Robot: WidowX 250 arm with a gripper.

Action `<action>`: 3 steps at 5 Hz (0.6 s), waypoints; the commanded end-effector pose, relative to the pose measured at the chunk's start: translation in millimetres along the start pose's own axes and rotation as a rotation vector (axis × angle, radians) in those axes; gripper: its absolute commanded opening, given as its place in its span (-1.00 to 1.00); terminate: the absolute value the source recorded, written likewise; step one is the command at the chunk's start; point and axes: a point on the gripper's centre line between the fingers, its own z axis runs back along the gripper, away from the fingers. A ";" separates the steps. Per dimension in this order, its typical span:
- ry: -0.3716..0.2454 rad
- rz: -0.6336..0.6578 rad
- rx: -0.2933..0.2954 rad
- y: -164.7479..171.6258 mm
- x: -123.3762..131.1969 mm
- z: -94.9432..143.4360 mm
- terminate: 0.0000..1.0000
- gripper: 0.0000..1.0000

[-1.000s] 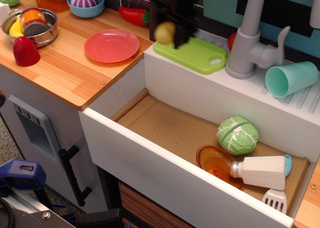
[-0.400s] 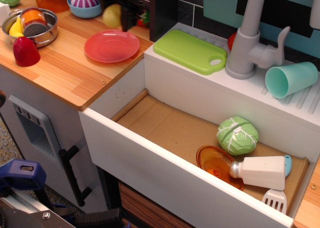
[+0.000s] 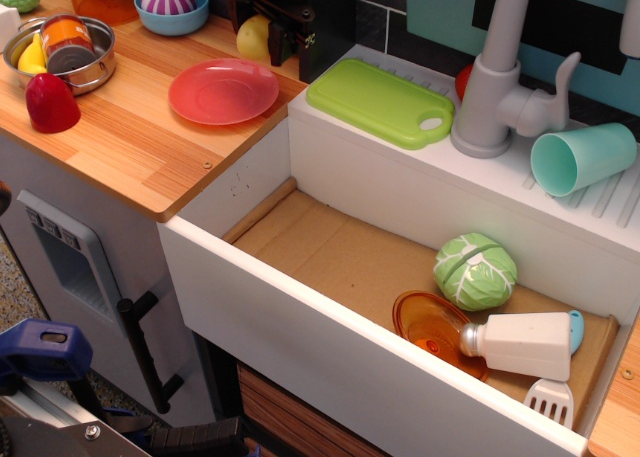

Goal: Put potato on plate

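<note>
The pale-yellow potato (image 3: 253,37) is held in my dark gripper (image 3: 262,35), which is shut on it at the back of the wooden counter. It hangs just behind and above the far right rim of the salmon-pink plate (image 3: 223,91), which lies flat on the counter with nothing on it. The gripper's upper part runs out of the top of the view.
A blue bowl (image 3: 171,6) with a purple onion, a metal pot (image 3: 60,53) of cans and a red piece (image 3: 51,103) stand on the counter. A green cutting board (image 3: 380,102), faucet (image 3: 497,77) and teal cup (image 3: 581,158) are right. The sink holds a cabbage (image 3: 475,271), an orange dish (image 3: 432,327) and a shaker (image 3: 520,344).
My gripper has carried the potato left from over the green cutting board to the back of the counter, and in the last moment shifted slightly right, behind the plate.
</note>
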 end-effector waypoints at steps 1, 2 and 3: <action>-0.022 -0.008 -0.001 20.2 6.1 13.5 -1.00 -1.00; -0.022 -0.048 0.006 28.0 4.3 14.0 -1.00 1.00; -0.022 -0.048 0.006 28.0 4.3 14.0 -1.00 1.00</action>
